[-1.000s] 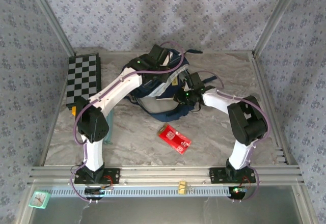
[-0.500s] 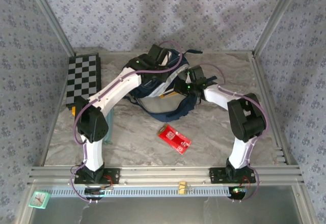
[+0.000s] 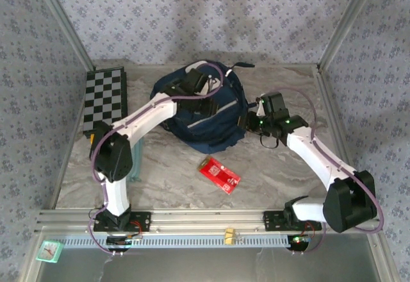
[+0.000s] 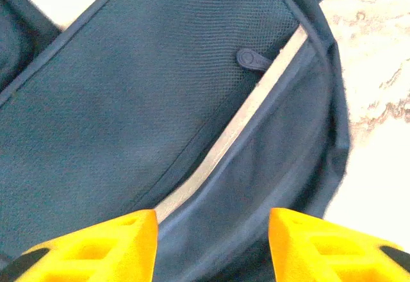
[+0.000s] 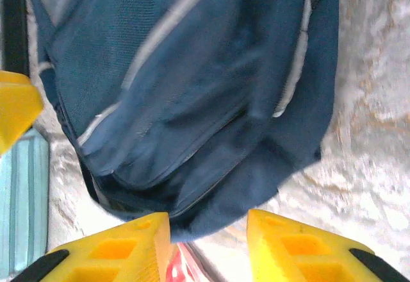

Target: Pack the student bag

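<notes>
The student bag (image 3: 214, 131), a large navy backpack with pale stripe trim, lies closed at the back middle of the table. My left gripper (image 3: 210, 104) hovers over its top, open, with nothing between the fingers. In the left wrist view the yellow fingertips (image 4: 96, 243) stand apart above the bag's fabric (image 4: 128, 102) and its pale stripe. My right gripper (image 3: 255, 120) is just right of the bag, open and empty. In the right wrist view its fingertips (image 5: 115, 250) frame the bag's lower edge (image 5: 192, 90) and bare table.
A red packet (image 3: 219, 174) lies on the table in front of the bag, also peeking between the right fingers as the red packet (image 5: 179, 266). A checkerboard (image 3: 104, 96) lies at the back left. A teal item (image 3: 137, 160) sits beside the left arm. Walls enclose the sides.
The left gripper opened and let go of the bag's flap, and the bag now lies closed. The right arm drew back to the right and its jaws widened.
</notes>
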`<action>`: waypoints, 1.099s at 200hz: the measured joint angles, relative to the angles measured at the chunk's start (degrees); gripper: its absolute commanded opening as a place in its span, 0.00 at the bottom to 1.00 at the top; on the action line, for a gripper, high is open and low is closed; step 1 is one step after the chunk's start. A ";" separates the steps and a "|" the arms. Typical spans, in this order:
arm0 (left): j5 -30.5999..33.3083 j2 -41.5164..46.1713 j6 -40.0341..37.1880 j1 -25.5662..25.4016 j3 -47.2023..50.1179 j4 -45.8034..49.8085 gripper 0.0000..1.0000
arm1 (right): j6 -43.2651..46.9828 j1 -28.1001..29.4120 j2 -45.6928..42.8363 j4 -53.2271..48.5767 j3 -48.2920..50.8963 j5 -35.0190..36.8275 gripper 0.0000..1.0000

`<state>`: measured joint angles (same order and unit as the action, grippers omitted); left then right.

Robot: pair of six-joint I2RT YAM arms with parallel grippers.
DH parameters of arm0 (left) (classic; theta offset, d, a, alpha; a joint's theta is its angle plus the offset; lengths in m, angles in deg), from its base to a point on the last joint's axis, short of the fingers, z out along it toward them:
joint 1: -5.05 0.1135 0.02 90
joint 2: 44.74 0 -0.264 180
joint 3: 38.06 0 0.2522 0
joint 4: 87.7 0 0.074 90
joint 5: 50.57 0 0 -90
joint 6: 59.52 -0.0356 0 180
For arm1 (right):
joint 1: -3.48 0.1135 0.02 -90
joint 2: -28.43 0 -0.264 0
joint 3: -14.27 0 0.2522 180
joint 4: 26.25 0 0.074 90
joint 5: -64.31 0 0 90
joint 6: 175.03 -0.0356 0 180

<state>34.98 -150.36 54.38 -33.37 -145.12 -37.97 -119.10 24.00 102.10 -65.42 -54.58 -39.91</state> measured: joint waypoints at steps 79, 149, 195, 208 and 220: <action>-3.17 13.84 13.33 20.79 22.27 -8.76 0.58 | -12.09 13.51 7.65 5.73 3.50 -3.15 0.36; -7.74 3.06 20.76 29.53 23.87 -14.86 0.58 | -15.08 15.58 16.44 11.02 2.54 -2.84 0.36; -9.73 -3.80 24.24 29.53 21.73 -19.30 0.58 | -15.28 15.58 16.50 11.96 2.54 -2.64 0.36; -10.01 -4.83 24.87 29.53 21.05 -20.37 0.57 | -15.30 15.58 16.50 11.98 2.54 -2.58 0.36; -10.16 -5.29 25.53 29.53 20.79 -21.40 0.54 | -15.30 15.58 16.50 11.98 2.56 -2.49 0.36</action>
<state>24.82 -155.65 79.91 -3.84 -124.33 -59.37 -134.40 39.58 118.60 -53.45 -52.02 -42.40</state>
